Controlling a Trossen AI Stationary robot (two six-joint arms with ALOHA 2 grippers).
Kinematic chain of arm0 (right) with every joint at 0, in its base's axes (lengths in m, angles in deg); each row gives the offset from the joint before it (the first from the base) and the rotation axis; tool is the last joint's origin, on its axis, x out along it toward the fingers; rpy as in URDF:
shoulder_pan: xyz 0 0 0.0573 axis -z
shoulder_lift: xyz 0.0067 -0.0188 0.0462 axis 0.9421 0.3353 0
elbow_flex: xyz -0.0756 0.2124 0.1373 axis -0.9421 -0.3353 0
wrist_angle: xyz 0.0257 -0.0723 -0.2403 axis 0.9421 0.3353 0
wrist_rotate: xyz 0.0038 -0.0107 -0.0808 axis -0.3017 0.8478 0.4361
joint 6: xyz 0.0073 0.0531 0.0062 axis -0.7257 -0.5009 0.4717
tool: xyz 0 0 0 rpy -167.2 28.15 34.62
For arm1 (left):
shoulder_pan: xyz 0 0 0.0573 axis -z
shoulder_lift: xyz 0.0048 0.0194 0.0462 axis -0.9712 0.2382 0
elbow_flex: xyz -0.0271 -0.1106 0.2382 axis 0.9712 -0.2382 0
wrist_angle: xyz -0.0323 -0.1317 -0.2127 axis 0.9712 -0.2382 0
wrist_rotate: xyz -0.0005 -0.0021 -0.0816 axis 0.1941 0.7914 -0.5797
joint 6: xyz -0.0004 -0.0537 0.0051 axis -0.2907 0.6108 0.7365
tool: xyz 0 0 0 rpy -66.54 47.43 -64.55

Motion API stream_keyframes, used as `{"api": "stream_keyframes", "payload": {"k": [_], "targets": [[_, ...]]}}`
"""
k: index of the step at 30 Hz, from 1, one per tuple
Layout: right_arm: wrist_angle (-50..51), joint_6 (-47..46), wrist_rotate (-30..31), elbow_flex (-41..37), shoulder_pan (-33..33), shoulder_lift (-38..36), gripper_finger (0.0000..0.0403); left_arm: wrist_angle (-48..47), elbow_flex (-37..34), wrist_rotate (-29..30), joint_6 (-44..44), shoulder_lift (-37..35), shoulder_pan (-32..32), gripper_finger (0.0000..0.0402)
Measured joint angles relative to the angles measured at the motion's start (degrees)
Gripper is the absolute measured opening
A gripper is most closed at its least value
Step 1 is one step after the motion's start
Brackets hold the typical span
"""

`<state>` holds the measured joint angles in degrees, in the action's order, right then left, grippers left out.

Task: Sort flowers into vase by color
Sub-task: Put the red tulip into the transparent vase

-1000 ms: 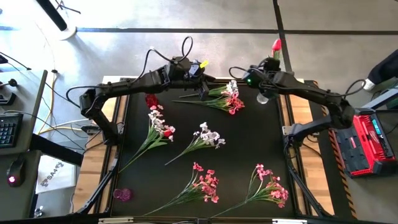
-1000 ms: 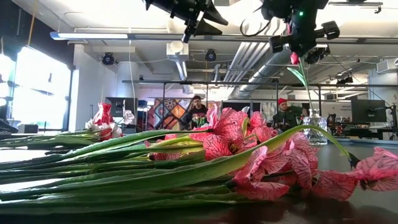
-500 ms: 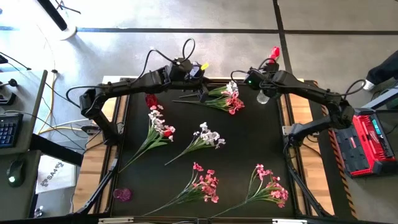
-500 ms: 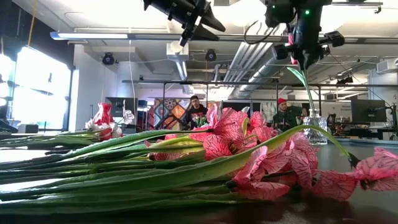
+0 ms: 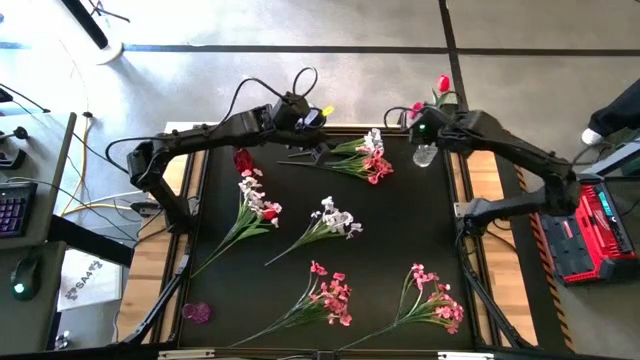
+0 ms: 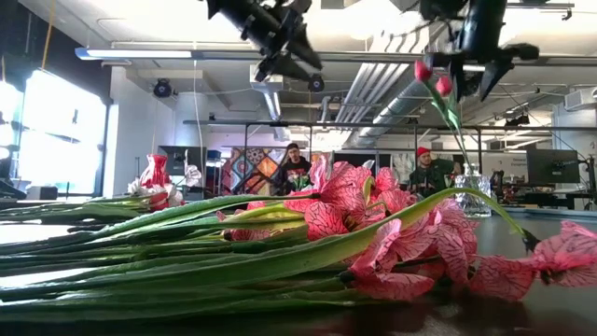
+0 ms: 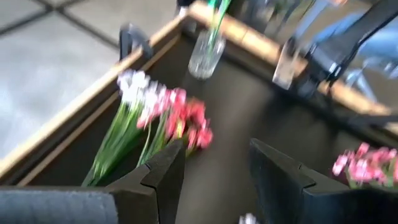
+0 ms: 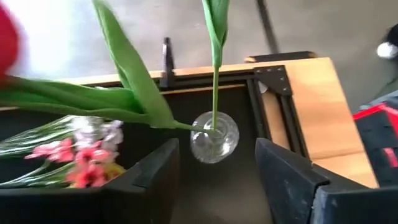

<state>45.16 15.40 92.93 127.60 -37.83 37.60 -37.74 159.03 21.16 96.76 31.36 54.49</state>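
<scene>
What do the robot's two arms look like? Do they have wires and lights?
Both arms are dark, thin and jointed. The left arm has black cables looping above it and a small yellow mark near its tool. The right arm has a little green light near its tool. Each tool ends in two flat black fingers.

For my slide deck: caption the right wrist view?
Open right gripper above the clear vase holding two red tulip stems.

Black table [image 5: 400, 240], flower sprays [image 5: 330, 222], glass vase [image 5: 424, 155]
</scene>
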Motion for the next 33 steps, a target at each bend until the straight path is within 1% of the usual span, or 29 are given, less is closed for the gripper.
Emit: {"api": "stream_keyframes", "payload": {"k": [6, 9, 10, 14, 17, 19, 21, 23, 25, 28, 31, 33], "targets": [[-0.19, 4.51, -5.17, 5.18, -0.25, -5.02, 0.0201, -11.59, -0.01, 0.15, -0.99, -0.08, 1.14, 0.0163], [-1.35, 6.37, -6.79, 7.57, -1.77, -7.01, 0.0201, -18.32, -0.02, 0.27, -0.97, -0.4, 2.78, 0.0163], [-1.96, 6.74, -7.05, 8.18, -2.5, -7.53, 0.0201, -21.02, -0.04, 0.98, -0.96, -0.74, 3.48, 0.0163], [-4.65, 7.6, -8.13, 9.63, -5.57, -9.19, 0.0201, -32.64, -0.04, 7.15, -0.62, -2.28, 6.28, 0.0163], [-6.55, 8.76, -9.57, 9.54, -7.46, -9.27, 0.0201, -39.61, -0.76, 7.88, 0.8, -3.32, 7.97, 0.0163], [-6.62, 9.07, -9.82, 9.54, -8.54, -8.66, 0.0201, -42.8, -2.64, 7.89, 2.69, -4.55, 9.63, 0.0163], [-6.63, 9.39, -9.94, 9.5, -9.6, -7.85, 0.0201, -43.15, -6.08, 7.58, 5.13, -6.32, 11.69, 0.0163], [-6.64, 9.42, -9.94, 9.48, -10.57, -6.9, 0.0201, -43.18, -10.48, 6.0, 8.64, -8.37, 14.05, 0.0163], [-6.64, 9.63, -9.84, 9.48, -11.38, -5.87, 0.0201, -43.13, -14.99, 4.67, 13.27, -10.39, 16.59, 0.0163], [-6.67, 10.27, -9.65, 9.44, -12.24, -4.19, 0.0201, -42.81, -21.51, 4.25, 20.03, -12.99, 20.57, 0.0161], [-6.84, 11.04, -9.47, 9.43, -12.37, -2.36, 0.0201, -40.46, -27.45, 3.85, 24.97, -14.22, 24.14, 0.0152], [-7.65, 11.8, -9.56, 9.43, -12.37, -1.23, 0.0201, -38.35, -31.01, 1.93, 27.25, -14.24, 25.95, 0.0144]]}}
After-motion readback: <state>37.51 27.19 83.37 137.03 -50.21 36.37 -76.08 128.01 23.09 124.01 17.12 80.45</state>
